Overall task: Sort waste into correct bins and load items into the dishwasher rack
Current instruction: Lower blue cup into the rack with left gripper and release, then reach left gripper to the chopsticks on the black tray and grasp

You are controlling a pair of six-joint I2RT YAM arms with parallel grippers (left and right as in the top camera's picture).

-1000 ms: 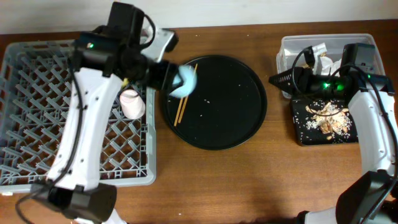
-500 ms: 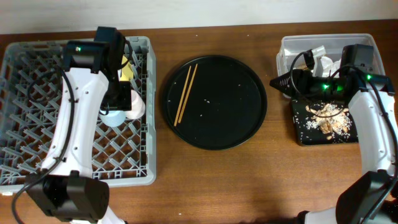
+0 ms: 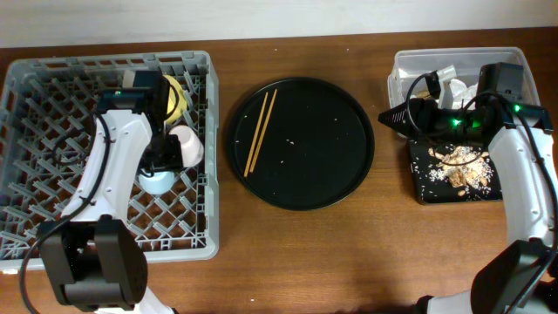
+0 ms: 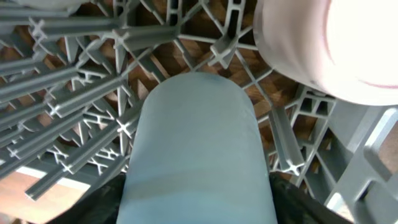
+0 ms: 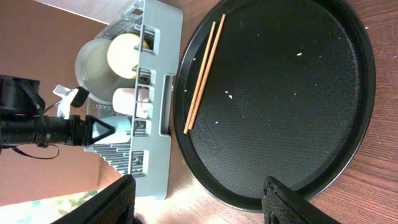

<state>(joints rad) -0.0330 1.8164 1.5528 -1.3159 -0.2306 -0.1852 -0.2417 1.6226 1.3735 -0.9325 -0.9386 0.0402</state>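
Note:
The light blue cup point(image 4: 196, 143) lies on its side among the pegs of the grey dishwasher rack point(image 3: 52, 209), beside the pink cup point(image 3: 186, 144). My left gripper point(image 3: 159, 168) straddles the blue cup, its fingers close against both sides; whether they still press it does not show. The yellow bowl point(image 3: 176, 96) stands on edge at the rack's far side, against the pale grey plate point(image 5: 93, 62). The chopsticks point(image 3: 261, 131) lie on the round black tray point(image 3: 340, 174). My right gripper point(image 3: 392, 116) hangs open and empty by the clear tub point(image 3: 410, 61), which holds the napkin point(image 3: 453, 83).
The shallow black bin point(image 3: 427, 187) with tan food scraps point(image 3: 462, 166) sits in front of the clear tub, under my right arm. Small white crumbs dot the round tray. Bare wood table point(image 3: 305, 253) runs along the front.
My left arm carried the light blue cup from above the round tray over into the rack and lowered it beside the pink cup. The right arm has stayed put.

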